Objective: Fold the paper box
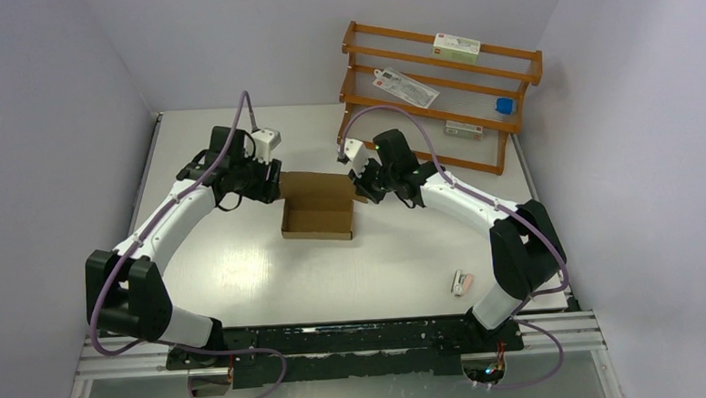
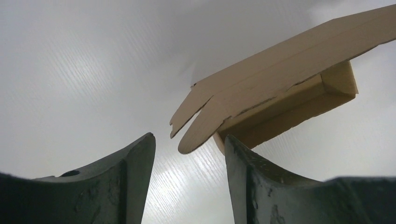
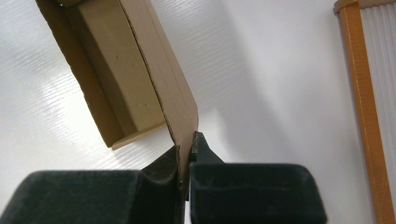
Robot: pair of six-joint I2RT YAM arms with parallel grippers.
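— Right gripper (image 3: 187,150), closest to the lens: what's it doing?
— Clamped on a side tab of the paper box's lid. Your left gripper (image 2: 189,137) is spread wide, flap tabs just ahead of it, nothing gripped.
— Progress?
— Partway, I'd judge. Tray walls are up; the tabs look untucked and the lid isn't closed. The box sits mid-table, between your grippers.
— Counts, big to small?
— One table (image 1: 244,278), one wooden rack (image 1: 444,94), two arms, three boxes, one small pinkish object (image 1: 461,283) near your right base.
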